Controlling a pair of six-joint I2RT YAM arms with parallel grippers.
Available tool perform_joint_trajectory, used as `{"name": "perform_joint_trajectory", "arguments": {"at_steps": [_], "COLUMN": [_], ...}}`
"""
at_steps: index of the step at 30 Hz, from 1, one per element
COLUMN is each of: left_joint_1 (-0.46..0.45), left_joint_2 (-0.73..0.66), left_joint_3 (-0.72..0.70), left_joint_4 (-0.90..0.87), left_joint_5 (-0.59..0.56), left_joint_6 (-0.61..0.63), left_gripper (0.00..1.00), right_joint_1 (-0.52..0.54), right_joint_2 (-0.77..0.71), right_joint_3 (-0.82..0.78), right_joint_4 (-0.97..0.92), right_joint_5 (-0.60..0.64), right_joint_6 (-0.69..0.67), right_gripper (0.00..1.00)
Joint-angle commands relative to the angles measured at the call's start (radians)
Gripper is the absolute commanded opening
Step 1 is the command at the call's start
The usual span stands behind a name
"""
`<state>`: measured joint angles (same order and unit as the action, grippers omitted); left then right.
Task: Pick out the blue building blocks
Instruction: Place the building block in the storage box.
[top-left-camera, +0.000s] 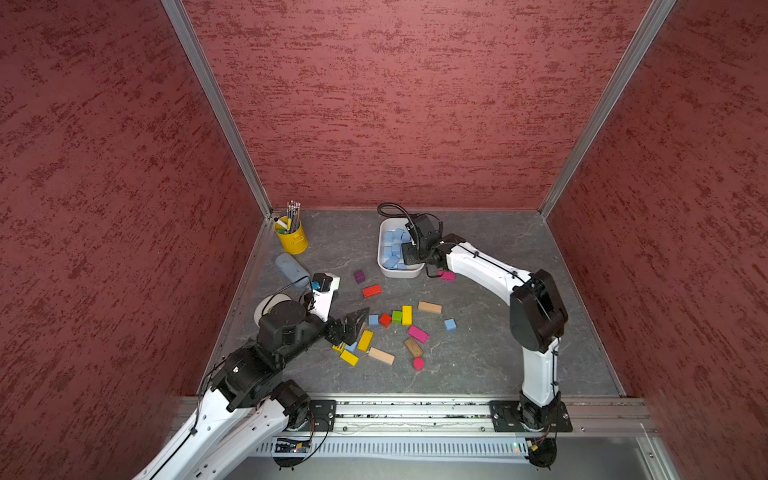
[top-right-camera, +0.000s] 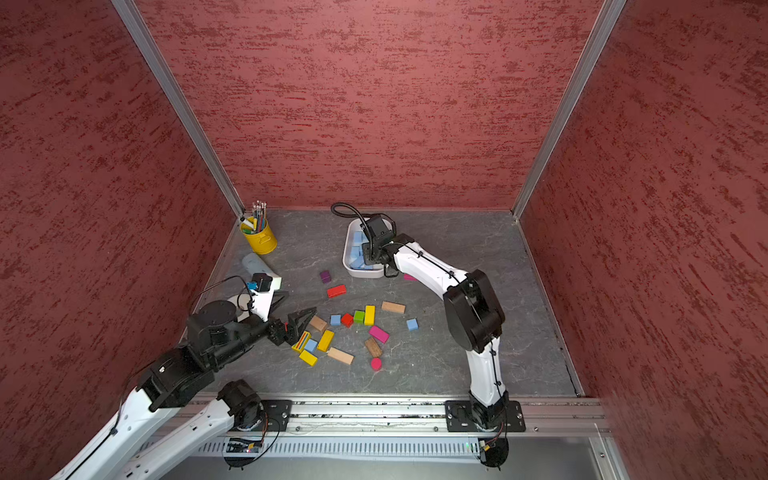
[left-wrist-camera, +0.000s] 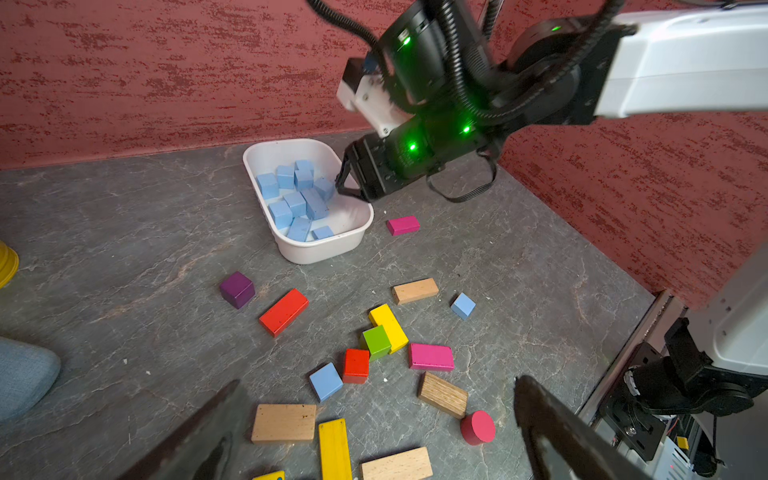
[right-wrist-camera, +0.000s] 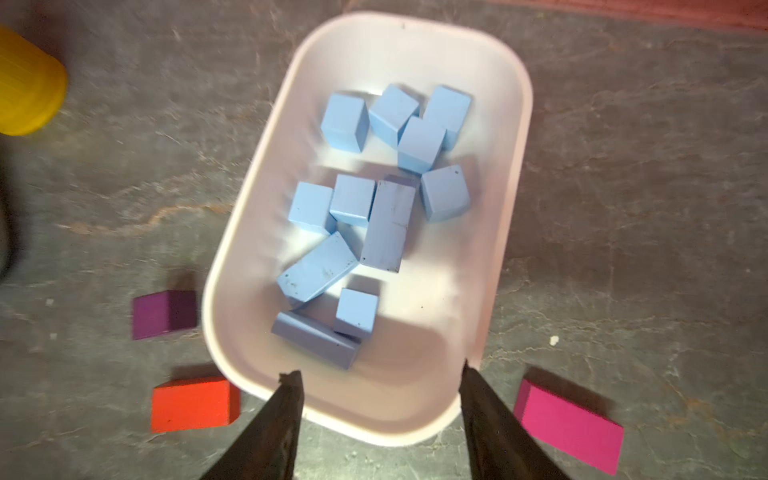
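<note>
Most of the blue blocks (right-wrist-camera: 353, 199) lie heaped in a white tub (right-wrist-camera: 490, 249) at the upper middle of the worktop (top-left-camera: 498, 353) in both top views, cubes and a few longer bars tumbled over one another, some tilted; three more sit among the scatter lower in the frame: a cube (top-left-camera: 373, 320) just beside a red cube (top-left-camera: 385, 320) at the left end of a short row, a lone cube (top-left-camera: 450, 324) off to the right with bare worktop round it, and a third (top-right-camera: 311, 345) hemmed in by yellow bars (top-right-camera: 325, 340) just below the left gripper (left-wrist-camera: 377, 380). They look like painted wood: light, stiff, flat-faced with crisp edges and a matt coat that should not slip much, so a pinch across two opposite flat faces ought to hold; I judge the lone cube the easiest take, while the hemmed-in one leaves little room for fingers. The right gripper (right-wrist-camera: 379, 372) hangs over one edge of the tub with its jaws spread and nothing between them; the left gripper is spread wide too, empty, held well above the left edge of the scatter. The tub is smooth, thin, round-cornered plastic. Near it lie a purple cube (top-left-camera: 359, 276), a red bar (top-left-camera: 371, 291) and a pink bar (top-left-camera: 446, 275); lower down are plain wooden bars (top-left-camera: 429, 307) and a pink disc (top-left-camera: 418, 363). The worktop is grey and veined like slate, and a yellow tin of pencils (top-left-camera: 292, 239) stands at its upper left
</note>
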<state>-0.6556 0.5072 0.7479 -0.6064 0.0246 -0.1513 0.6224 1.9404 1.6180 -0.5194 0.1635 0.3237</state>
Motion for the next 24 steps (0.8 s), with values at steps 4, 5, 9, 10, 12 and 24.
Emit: {"name": "perform_joint_trajectory", "arguments": {"at_steps": [4,5,9,10,12,24], "left_joint_1": [-0.001,-0.001,-0.001,0.001,0.002,0.001], "left_joint_2": [0.035,0.039,0.049,0.051,0.054,0.079], "left_joint_3": [0.009,0.010,0.013,0.012,0.012,0.013], "left_joint_4": [-0.006,-0.007,-0.007,-0.007,-0.007,0.001], "left_joint_5": [0.006,0.005,0.004,0.003,0.002,0.012], "left_joint_6": [0.002,0.002,0.004,0.004,0.004,0.004], "left_gripper": [1.00,1.00,1.00,0.99,1.00,1.00], "right_joint_1": [-0.005,-0.004,-0.004,-0.004,-0.004,-0.004], "right_joint_2": [-0.163,-0.187,-0.274,-0.297,-0.336,-0.527], "right_joint_3": [-0.155,-0.183,-0.289,-0.321,-0.372,-0.622], "right_joint_4": [0.080,0.083,0.097,0.101,0.104,0.082], "right_joint_5": [-0.007,-0.006,0.006,0.010,0.017,0.037], "right_joint_6": [0.026,0.029,0.048,0.053,0.064,0.147], "right_gripper": [0.67,0.68,0.71,0.72,0.74,0.80]}}
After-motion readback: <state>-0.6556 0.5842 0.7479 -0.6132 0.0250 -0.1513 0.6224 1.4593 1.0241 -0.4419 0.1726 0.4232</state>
